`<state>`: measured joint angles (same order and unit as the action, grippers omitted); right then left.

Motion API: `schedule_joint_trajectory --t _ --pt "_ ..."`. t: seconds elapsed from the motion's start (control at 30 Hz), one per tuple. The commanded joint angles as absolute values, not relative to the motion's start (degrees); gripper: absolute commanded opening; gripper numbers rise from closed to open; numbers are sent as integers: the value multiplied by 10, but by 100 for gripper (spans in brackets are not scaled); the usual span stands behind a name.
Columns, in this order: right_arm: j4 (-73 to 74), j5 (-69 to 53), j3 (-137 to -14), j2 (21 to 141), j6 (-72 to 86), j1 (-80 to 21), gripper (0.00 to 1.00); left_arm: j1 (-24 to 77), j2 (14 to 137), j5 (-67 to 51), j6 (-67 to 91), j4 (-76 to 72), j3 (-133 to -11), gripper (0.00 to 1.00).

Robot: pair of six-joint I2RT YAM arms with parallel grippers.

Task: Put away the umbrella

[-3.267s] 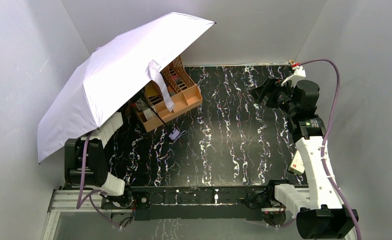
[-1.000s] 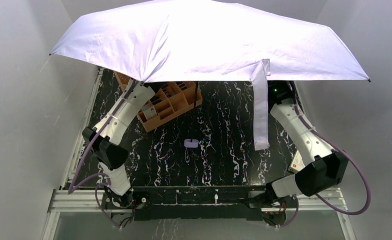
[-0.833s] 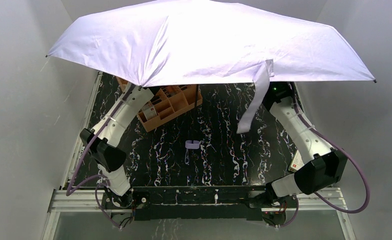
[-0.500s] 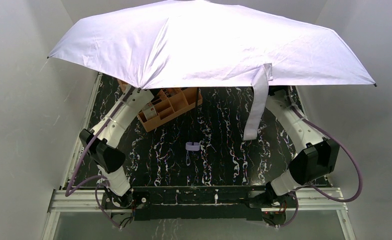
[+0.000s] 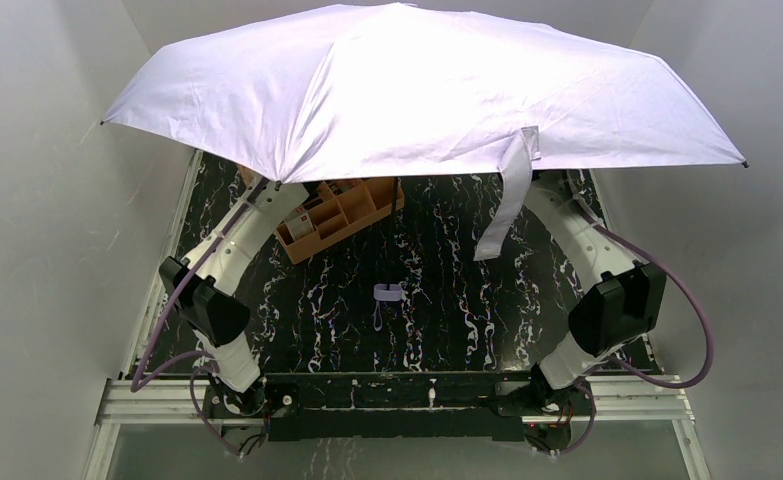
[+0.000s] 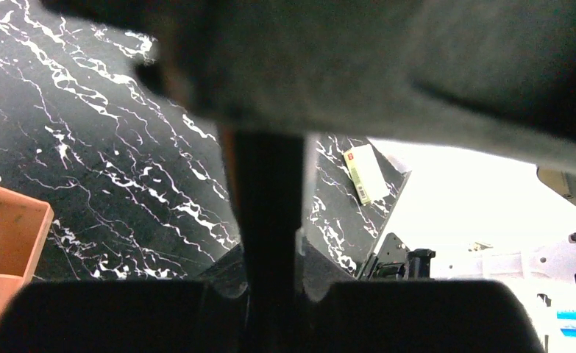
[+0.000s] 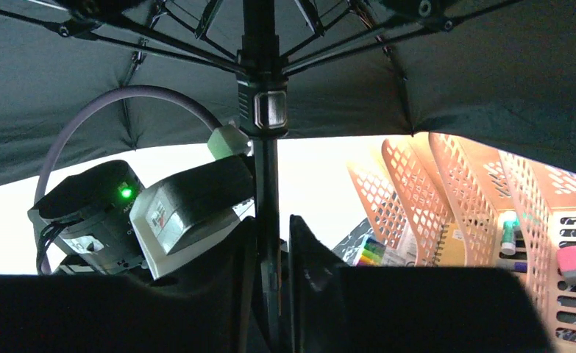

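Observation:
The umbrella is open, and its pale lavender canopy spans the back of the table and hides both grippers from the top view. Its fabric strap hangs from the right rim. The small handle shows below the canopy over the table's middle. In the left wrist view my left gripper is shut on the dark shaft. In the right wrist view my right gripper stands round the shaft below the runner. Its jaws are narrow, with a thin gap on the right side.
A peach file organiser with stationery stands at the back left of the black marbled table, and shows close by in the right wrist view. A small yellowish box lies near the table's right edge. White walls enclose the sides.
The right gripper's jaws have narrowed round the shaft. The right arm's elbow has swung inward to the left. The strap has swung. The canopy has shifted slightly.

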<state>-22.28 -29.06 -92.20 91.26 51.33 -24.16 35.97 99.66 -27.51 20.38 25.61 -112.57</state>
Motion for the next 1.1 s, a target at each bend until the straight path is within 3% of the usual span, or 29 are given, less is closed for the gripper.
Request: schedule_joint_trajectory --t 0.0,0.17,0.3,0.4,0.47,0.57,0.9,1.07 --pt "-262 -292 -955 929 507 -238 24 374 946 -318 183 259 -1109 0" --pt "-285 -277 -940 918 512 -238 1 373 924 -301 183 251 -1077 0" --pt "-304 -233 -912 888 525 -238 0 373 890 -286 194 220 -1034 24" --pt "-319 -184 -882 853 541 -238 0 373 854 -276 212 176 -989 49" --pt "-325 -147 -862 829 552 -237 0 373 828 -270 227 139 -955 59" --pt "-322 -103 -845 797 568 -237 0 373 799 -270 247 93 -914 67" --pt "-308 -33 -818 728 585 -237 0 392 835 -314 277 44 -929 72" --pt "-300 -29 -806 712 594 -236 0 411 862 -322 277 32 -941 56"
